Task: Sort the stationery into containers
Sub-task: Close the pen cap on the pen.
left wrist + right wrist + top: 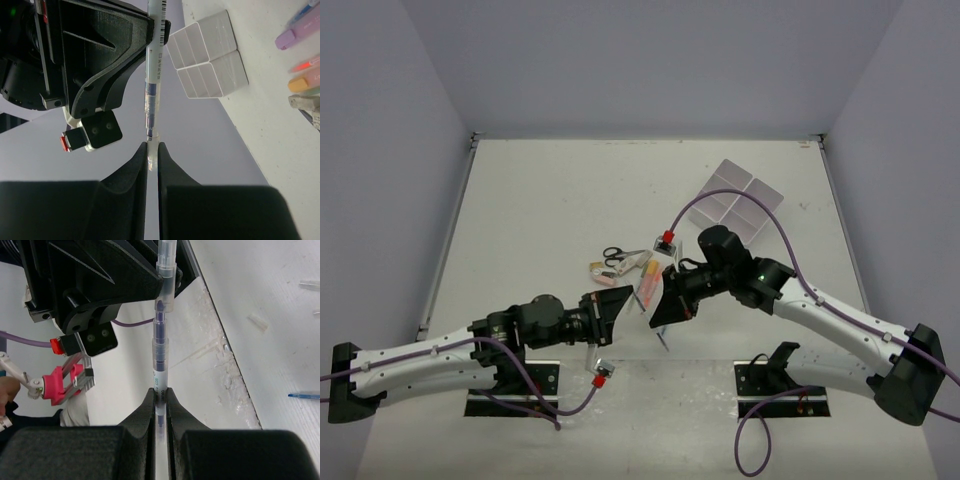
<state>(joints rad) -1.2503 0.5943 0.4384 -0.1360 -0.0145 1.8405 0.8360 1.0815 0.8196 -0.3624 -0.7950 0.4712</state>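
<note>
— What do we see on the left?
— Our left gripper (152,150), clenched on one end of a thin pen (151,90).
— And the other end?
— Our right gripper (161,395) clamps it, above the worktop (540,200). Loose stationery (620,265) lies at eleven o'clock from the pen; the white box (740,200) sits at two o'clock.

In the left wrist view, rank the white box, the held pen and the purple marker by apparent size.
1. white box
2. pen, long but thin; it is nearest the camera, so this rank is unsure
3. purple marker, partly cut off
</note>
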